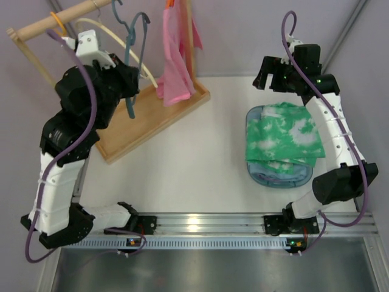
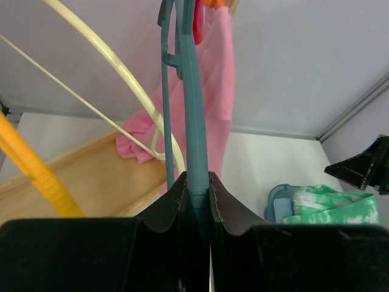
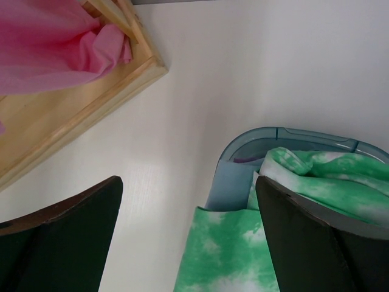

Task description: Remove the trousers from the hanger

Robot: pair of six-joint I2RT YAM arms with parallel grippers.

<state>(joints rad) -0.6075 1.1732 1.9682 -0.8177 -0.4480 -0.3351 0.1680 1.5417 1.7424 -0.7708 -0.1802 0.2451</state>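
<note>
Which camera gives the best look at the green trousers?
The top view: the trousers lie whole, folded on the blue tub. The right wrist view shows only a close-up part; the left wrist view just a far edge.

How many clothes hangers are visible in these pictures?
3. The orange hanger hangs on the wooden rod, the cream-white hanger is beside it, and the grey-blue hanger is held in the left gripper. The pink cloth may hide a fourth.

One overhead view, two wrist views.
The table [image 1: 200, 164] is viewed from above, behind the arms; the left wrist view is aimed up along the hanger [image 2: 193, 121], very near; the right wrist view is tilted down over the trousers [image 3: 316, 176], shared by all three.
</note>
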